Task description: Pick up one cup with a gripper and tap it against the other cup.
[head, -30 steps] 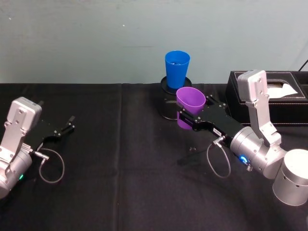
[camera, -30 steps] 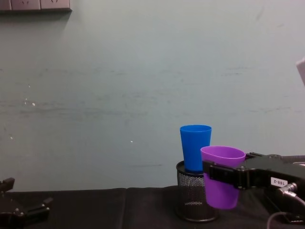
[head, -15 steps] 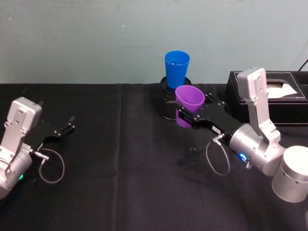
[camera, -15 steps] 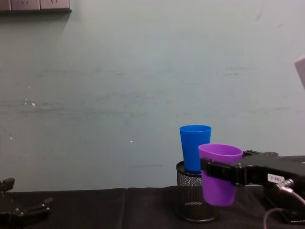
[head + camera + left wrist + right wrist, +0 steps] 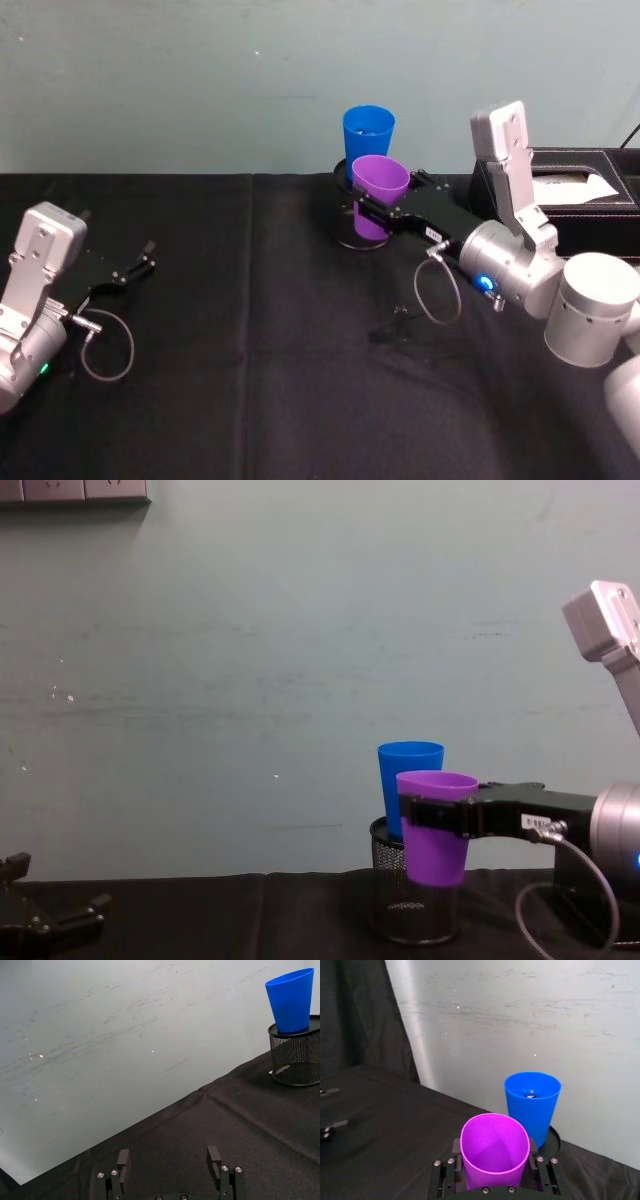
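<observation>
My right gripper (image 5: 372, 212) is shut on the purple cup (image 5: 378, 190), holding it upright above the table, just in front of the blue cup (image 5: 367, 142). The blue cup stands upright on a black mesh holder (image 5: 352, 218) at the back of the table. In the chest view the purple cup (image 5: 436, 825) overlaps the blue cup (image 5: 404, 785); I cannot tell whether they touch. The right wrist view has the purple cup (image 5: 495, 1152) between the black fingers, with the blue cup (image 5: 532, 1105) close behind it. My left gripper (image 5: 140, 262) rests open at the far left.
A black box with white tissue (image 5: 575, 195) stands at the back right, behind the right arm. A black cloth (image 5: 250, 350) covers the table. The pale wall rises just behind the holder. The left wrist view has the blue cup (image 5: 291, 1000) on the holder (image 5: 296, 1057) far off.
My right gripper has carried the purple cup up and toward the back, closer to the blue cup. The left arm has not moved.
</observation>
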